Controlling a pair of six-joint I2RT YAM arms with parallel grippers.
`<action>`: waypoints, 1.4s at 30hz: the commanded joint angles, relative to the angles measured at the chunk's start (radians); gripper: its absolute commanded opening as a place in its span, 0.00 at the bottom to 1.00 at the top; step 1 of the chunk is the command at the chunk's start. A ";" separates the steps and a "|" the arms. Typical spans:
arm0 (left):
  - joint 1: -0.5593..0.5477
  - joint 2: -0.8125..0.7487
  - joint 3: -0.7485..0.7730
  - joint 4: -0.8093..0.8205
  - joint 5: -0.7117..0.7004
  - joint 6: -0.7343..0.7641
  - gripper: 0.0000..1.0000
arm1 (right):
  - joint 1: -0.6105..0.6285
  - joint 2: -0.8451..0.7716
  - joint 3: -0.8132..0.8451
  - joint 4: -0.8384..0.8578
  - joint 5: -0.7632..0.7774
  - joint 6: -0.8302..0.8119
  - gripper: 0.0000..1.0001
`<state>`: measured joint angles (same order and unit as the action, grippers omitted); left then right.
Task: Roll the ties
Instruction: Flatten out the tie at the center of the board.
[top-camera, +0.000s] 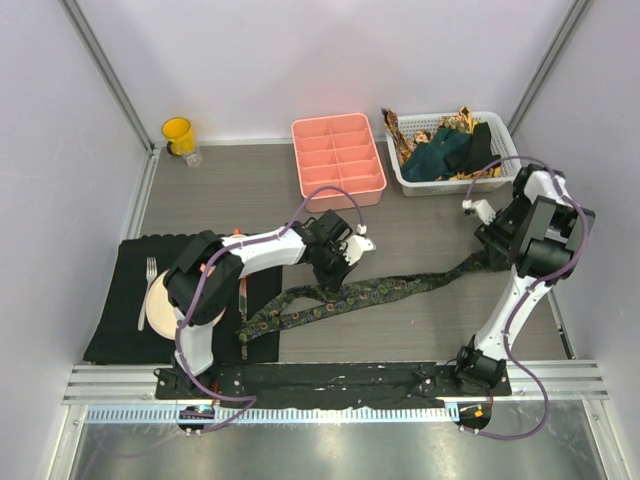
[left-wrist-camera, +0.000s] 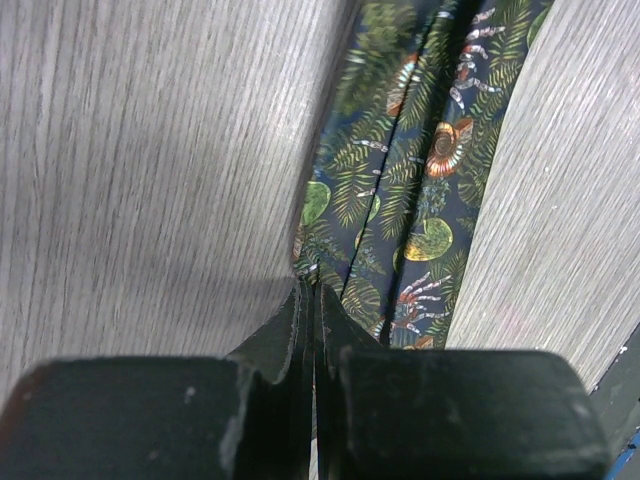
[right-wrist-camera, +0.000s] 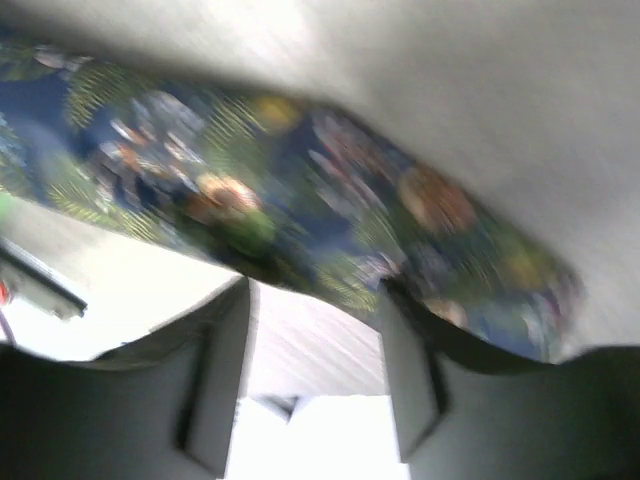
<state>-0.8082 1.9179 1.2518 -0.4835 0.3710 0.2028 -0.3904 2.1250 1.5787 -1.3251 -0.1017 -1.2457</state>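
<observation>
Fabric stretched across the middle of the grey wood-grain table (top-camera: 250, 190): one long, narrow, dark necktie with a small multicoloured fern-and-shell print (top-camera: 400, 288). Its long axis ran from about eight o'clock, where one end overlapped the edge of the flat black placemat (top-camera: 120, 300), to about two o'clock on the right.

From where I stood, the left gripper (top-camera: 338, 268) was down at the tie's twelve o'clock edge, somewhat left of its midpoint. Its black fingers (left-wrist-camera: 270, 350) were pressed tight together. The tie's edge met their tips and the cloth ran on towards one o'clock in the wrist view, but I could not tell whether any cloth was pinched between them.

The right gripper (top-camera: 483, 258) hung over the tie's two o'clock end. Its jaws stood apart with only bare table between them, and the blurred tie crossed just beyond the tips at twelve o'clock.

I judged the right arm nearer the end where a roll could begin, with rolling to run along the axis towards eight o'clock. More ties (top-camera: 445, 150) sat heaped in the white plastic basket (top-camera: 500, 180) at one o'clock.
</observation>
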 joint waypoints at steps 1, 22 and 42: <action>0.010 0.052 -0.008 -0.116 -0.020 0.035 0.01 | -0.074 -0.068 0.159 -0.181 -0.190 0.026 0.62; 0.026 0.050 0.029 -0.162 0.058 0.072 0.06 | -0.228 -0.314 -0.322 0.286 -0.398 -0.652 0.94; -0.011 -0.178 0.043 0.302 0.137 0.273 0.86 | -0.168 -0.373 -0.345 -0.011 -0.374 -0.511 0.01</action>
<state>-0.7235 1.7477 1.2808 -0.4377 0.5385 0.3870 -0.5522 1.8446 1.2095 -1.1194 -0.4477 -1.8000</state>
